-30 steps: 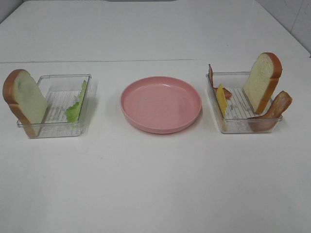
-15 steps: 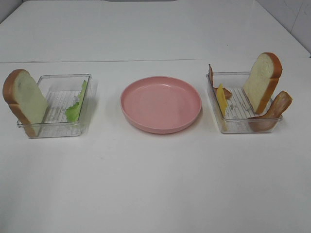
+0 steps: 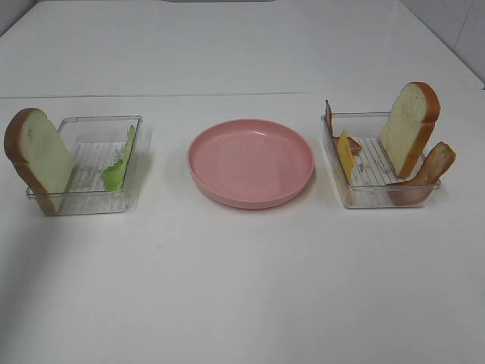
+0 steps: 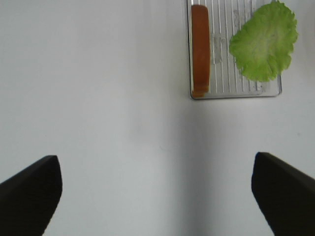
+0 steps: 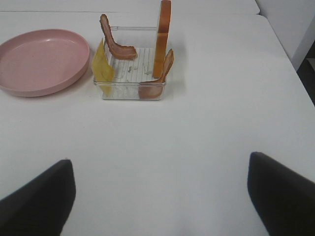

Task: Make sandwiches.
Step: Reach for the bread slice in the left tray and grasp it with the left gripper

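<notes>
Two end effectors hang over the white table (image 3: 242, 288), jaws spread, empty. Ahead of the left end effector (image 4: 157, 196), a clear plastic tray (image 4: 236, 93) holds a toy bread slice (image 4: 200, 49) on edge and a green lettuce leaf (image 4: 264, 42). Ahead of the right end effector (image 5: 160, 196), another clear tray (image 5: 123, 91) holds an upright bread slice (image 5: 164, 29), brown bacon strips (image 5: 117, 48) and a yellow cheese slice (image 5: 102, 66), beside a pink round plate (image 5: 42, 61).

Light: bright, even, from overhead; your white table (image 3: 242, 303) reads nearly washed out, greyer at its near left corner. Shadows: faint, soft-edged beside the left tray (image 3: 91, 206). Focus: left gripper (image 4: 156, 157) fingers dark, blurred; overhead view slightly soft
</notes>
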